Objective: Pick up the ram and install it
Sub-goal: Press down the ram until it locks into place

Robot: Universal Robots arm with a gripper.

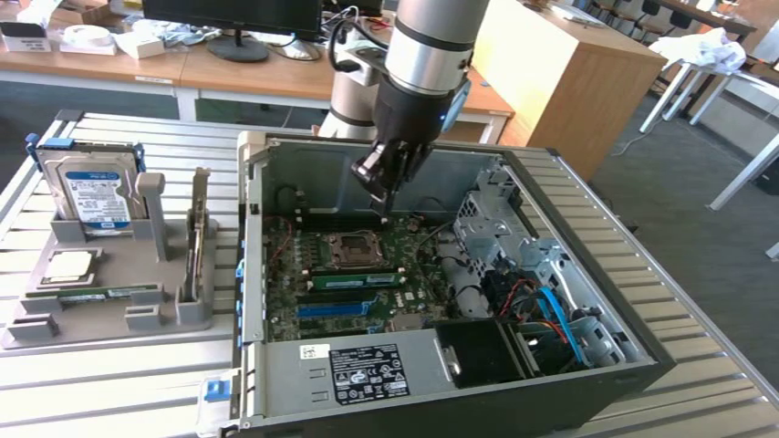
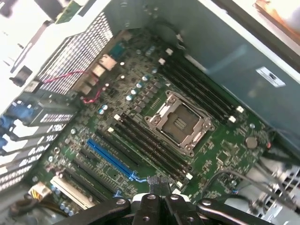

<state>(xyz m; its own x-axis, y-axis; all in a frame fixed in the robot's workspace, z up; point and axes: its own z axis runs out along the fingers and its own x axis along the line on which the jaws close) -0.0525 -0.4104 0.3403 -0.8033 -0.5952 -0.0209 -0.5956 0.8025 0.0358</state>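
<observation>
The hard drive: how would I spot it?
Find the grey rack on the exterior view's left of the open computer case. The hard drive stands upright at its far end: a silver box with a blue-white label, bulkier than the flat square chip and thin green stick.

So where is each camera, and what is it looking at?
Exterior view: it sits off the arm, above the bench, looking down into the open computer case; the arm and its shut gripper hang over the motherboard.
Wrist view: it rides on the wrist, looking into the case at the motherboard; the gripper shows at the picture's edge.
Both share: the empty processor socket.
</observation>
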